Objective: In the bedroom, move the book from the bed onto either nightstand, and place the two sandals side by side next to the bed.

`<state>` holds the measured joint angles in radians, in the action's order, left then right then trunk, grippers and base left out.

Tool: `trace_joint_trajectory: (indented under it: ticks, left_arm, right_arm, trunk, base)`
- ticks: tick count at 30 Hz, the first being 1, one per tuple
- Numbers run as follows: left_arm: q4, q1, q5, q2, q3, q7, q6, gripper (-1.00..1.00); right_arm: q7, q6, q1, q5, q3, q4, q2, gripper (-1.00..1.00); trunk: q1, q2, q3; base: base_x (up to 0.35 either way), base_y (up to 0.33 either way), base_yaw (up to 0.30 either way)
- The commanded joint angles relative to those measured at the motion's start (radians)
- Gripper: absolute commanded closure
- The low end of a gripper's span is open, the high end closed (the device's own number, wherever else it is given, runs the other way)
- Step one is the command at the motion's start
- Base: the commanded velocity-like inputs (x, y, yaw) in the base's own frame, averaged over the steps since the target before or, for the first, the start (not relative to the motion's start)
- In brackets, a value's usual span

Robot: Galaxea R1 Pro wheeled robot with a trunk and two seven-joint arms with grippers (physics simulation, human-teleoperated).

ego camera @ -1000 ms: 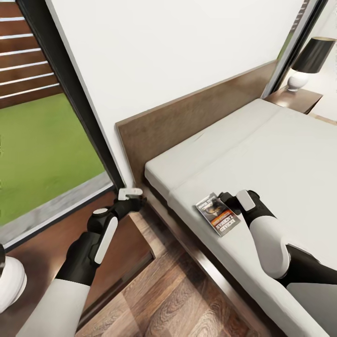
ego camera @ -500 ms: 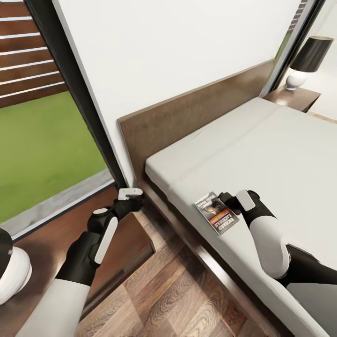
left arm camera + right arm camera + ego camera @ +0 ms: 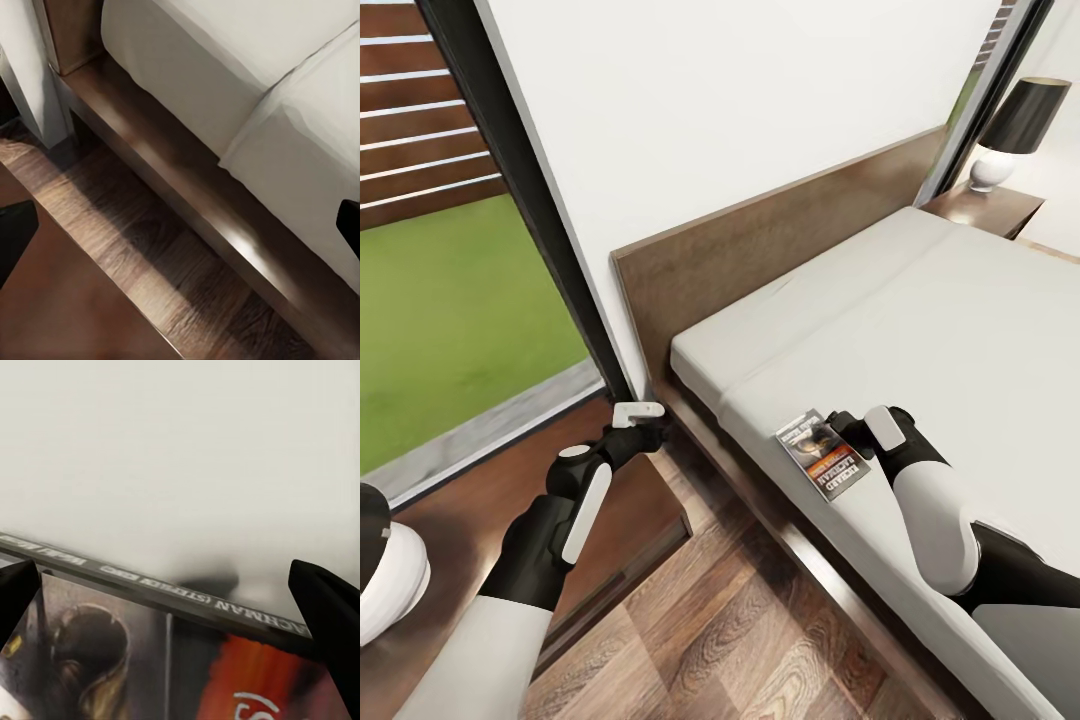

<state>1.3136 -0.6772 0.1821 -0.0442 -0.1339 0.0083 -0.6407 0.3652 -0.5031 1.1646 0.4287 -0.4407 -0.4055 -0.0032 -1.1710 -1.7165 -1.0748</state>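
The paperback book hasn't budged on the bed over the last second; the right claw sits against its edge, fingers apart, not yet gripping.

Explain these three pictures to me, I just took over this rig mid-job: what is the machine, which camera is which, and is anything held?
This is a wheeled robot with two arms. The large picture comes from its head camera, looking down over both arms. Its right hand is at the book, which lies near the edge of the bed. From these pictures I can tell that the book is not yet gripped. The right wrist camera looks along that hand's fingers, with the book close up between them. The left hand hovers above the near nightstand, holding nothing; its wrist camera sees the bed frame and plank floor. A second nightstand with a lamp stands beyond the bed.
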Motion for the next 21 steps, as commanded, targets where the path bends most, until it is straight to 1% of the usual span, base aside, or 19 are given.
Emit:
trace_joint_trajectory:
  ticks: [1, 9, 15, 21]
  left_arm:
    - [0.001, -0.001, 0.005, 0.000, 0.000, 0.001, -0.005, -1.00]
    - [0.001, 0.000, 0.005, 0.000, 0.000, 0.001, -0.005, -1.00]
    - [0.001, 0.000, 0.005, 0.001, 0.000, 0.001, -0.005, -1.00]
    - [0.001, 0.000, 0.005, 0.001, 0.000, 0.001, -0.005, -1.00]
  right_arm:
    - [0.010, -0.006, 0.000, 0.010, -0.002, 0.005, 0.000, -1.00]
    - [0.010, -0.005, 0.000, 0.010, -0.001, 0.005, 0.000, -1.00]
    - [0.010, -0.004, 0.000, 0.010, -0.002, 0.005, 0.000, -1.00]
    - [0.009, -0.005, 0.000, 0.010, -0.001, 0.005, 0.000, -1.00]
  trunk:
    - [0.000, 0.000, -0.001]
    - [0.000, 0.000, -0.001]
    - [0.000, 0.000, -0.001]
    - [0.000, 0.000, -0.001]
  base:
    - [0.000, 0.000, 0.000]
    - [-0.001, 0.000, 0.000]
    - [-0.077, 0.000, 0.000]
    - [-0.019, 0.000, 0.000]
